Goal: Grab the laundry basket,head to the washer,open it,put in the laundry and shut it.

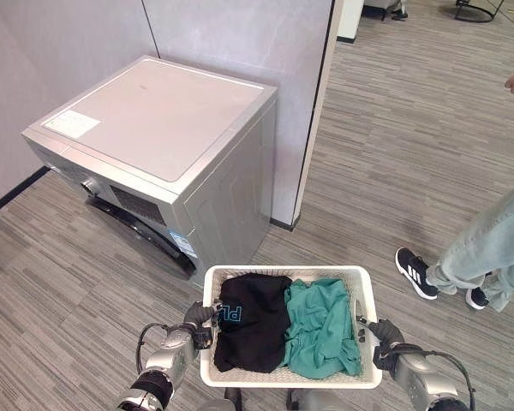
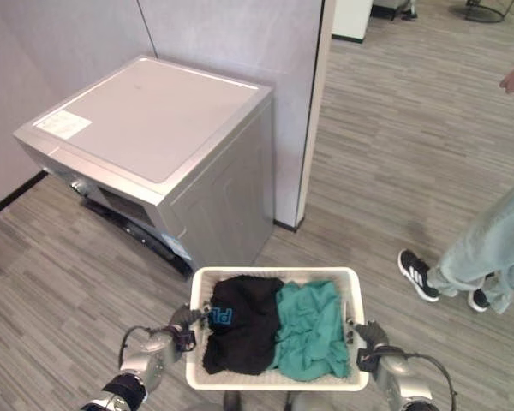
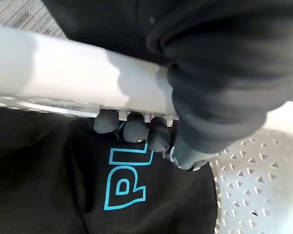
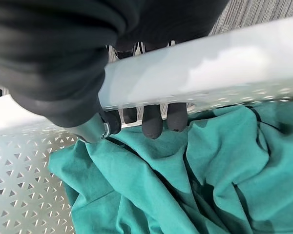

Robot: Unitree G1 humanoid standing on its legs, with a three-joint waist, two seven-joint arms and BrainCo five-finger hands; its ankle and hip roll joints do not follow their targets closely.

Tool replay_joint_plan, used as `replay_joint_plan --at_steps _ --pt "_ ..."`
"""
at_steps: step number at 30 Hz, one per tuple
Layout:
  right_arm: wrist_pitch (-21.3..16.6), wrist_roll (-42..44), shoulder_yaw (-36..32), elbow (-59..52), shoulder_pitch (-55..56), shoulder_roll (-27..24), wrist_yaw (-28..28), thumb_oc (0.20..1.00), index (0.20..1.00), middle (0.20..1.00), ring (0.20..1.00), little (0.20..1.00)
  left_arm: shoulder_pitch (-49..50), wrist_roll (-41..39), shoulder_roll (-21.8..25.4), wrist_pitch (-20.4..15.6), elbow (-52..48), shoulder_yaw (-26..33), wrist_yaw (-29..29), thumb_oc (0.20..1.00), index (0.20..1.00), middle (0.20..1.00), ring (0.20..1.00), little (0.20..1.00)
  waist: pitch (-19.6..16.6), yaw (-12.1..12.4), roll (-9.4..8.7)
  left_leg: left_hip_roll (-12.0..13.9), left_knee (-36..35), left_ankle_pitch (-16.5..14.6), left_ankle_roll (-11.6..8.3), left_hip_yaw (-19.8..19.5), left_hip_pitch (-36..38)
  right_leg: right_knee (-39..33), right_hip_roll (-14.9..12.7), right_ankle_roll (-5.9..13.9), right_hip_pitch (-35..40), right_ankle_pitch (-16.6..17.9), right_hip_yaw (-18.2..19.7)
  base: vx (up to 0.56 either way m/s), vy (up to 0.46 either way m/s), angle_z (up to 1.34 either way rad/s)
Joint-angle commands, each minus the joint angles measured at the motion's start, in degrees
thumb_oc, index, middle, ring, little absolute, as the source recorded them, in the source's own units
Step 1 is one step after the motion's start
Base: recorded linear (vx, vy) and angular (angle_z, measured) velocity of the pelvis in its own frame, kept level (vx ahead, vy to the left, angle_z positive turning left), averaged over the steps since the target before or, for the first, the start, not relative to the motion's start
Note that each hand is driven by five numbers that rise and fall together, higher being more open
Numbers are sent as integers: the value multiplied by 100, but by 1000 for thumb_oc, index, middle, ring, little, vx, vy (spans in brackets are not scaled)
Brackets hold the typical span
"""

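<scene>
1. Laundry basket (image 1: 364,282): a white perforated basket, carried between the two hands and raised clear of the grey striped floor (image 1: 394,154). All positions below are given relative to this basket.
2. Left hand (image 1: 199,318): on the basket's left rim, with fingers (image 3: 136,127) curled under the rim bar so that their dark tips hang inside, just above the black garment.
3. Right hand (image 1: 383,335): on the basket's right rim, with fingers (image 4: 152,122) hooked under the rim bar in the same manner, tips touching the green cloth.
4. Black garment (image 1: 253,330): fills the basket's left half, showing blue lettering on its upper face.
5. Green garment (image 1: 324,330): lies crumpled in the basket's right half, touching the black garment along the middle.
6. Washer (image 1: 167,145): a silver-grey front-loading machine beyond the basket and to its left, standing against a grey wall (image 1: 240,34). Its front faces left; whether its door is fully closed cannot be told.
7. Person (image 1: 484,248): stands to the right of the basket, well apart, visible as light trouser legs and black shoes with white soles.
</scene>
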Motion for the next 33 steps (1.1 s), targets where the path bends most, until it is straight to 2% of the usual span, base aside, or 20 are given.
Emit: replay_joint_plan --at_steps 1,3,4,10,11,12,13,22,26,29,33 --pt "-372 443 220 -485 -61 109 928 200 200 200 200 200 -568 84 342 -438 337 172 -9 200 200 200 200 200 -289 23 -333 -156 194 338 -246 37 -461 306 -386 748 675 -988 14 0 0 0" --pt "-388 386 263 -506 -80 112 916 200 200 200 200 200 -536 78 341 -434 347 213 10 200 200 200 200 200 -269 12 -337 -153 203 345 -261 21 -477 318 -384 743 650 -985 16 6 -10 4" --pt "-517 365 148 -42 -770 39 225 200 200 200 200 200 -464 198 -71 -265 138 -546 -82 200 200 200 200 200 54 -602 193 -145 664 -284 -131 527 -714 503 -411 540 -432 -801 237 56 26 7" --pt "-460 570 186 -148 -628 209 365 200 200 200 200 200 -306 231 11 -251 88 -469 -119 200 200 200 200 200 -179 -492 117 -153 428 -335 -47 565 -328 482 -360 568 -180 -854 289 63 35 -16" --pt "-460 891 136 -140 -628 276 383 200 200 200 200 200 -292 212 22 -251 87 -458 -119 200 200 200 200 200 -210 -479 115 -157 394 -337 -37 551 -292 475 -347 568 -158 -864 301 47 15 -3" --pt "-487 1592 42 -142 -634 425 447 200 200 200 200 200 -268 125 48 -245 50 -425 -90 200 200 200 200 200 -219 -454 113 -158 374 -340 -27 532 -234 480 -330 566 -112 -882 313 29 12 4" --pt "-506 1665 45 -154 -628 469 500 200 200 200 200 200 -252 116 60 -243 10 -407 -88 200 200 200 200 200 -250 -441 100 -164 362 -324 -22 517 -249 481 -331 568 -126 -879 312 31 -3 2" --pt "-300 1620 310 -411 -826 328 595 200 200 200 200 200 -261 147 507 -136 -322 -289 -98 200 200 200 200 200 -454 -145 -80 -126 240 -226 -35 213 -136 446 -296 533 146 -960 87 6 -27 13" --pt "14 2269 614 -892 -1207 119 1016 200 200 200 200 200 -492 599 1332 59 -780 -400 -410 200 200 200 200 200 -532 32 -126 -85 276 -208 -69 87 -85 456 -256 501 312 -1031 -62 -5 -40 18" --pt "199 2243 860 -970 -1479 -171 1188 200 200 200 200 200 -652 516 2062 155 -911 -345 -612 200 200 200 200 200 -543 155 -166 -41 358 -191 -122 13 -107 412 -224 483 380 -1047 -172 -36 -64 20" --pt "503 2202 1412 -1009 -2000 -467 1403 200 200 200 200 200 -862 499 2600 230 -628 -392 -769 200 200 200 200 200 -547 311 -237 41 470 -152 -203 -99 -184 372 -166 440 442 -1073 -286 -47 -92 14"
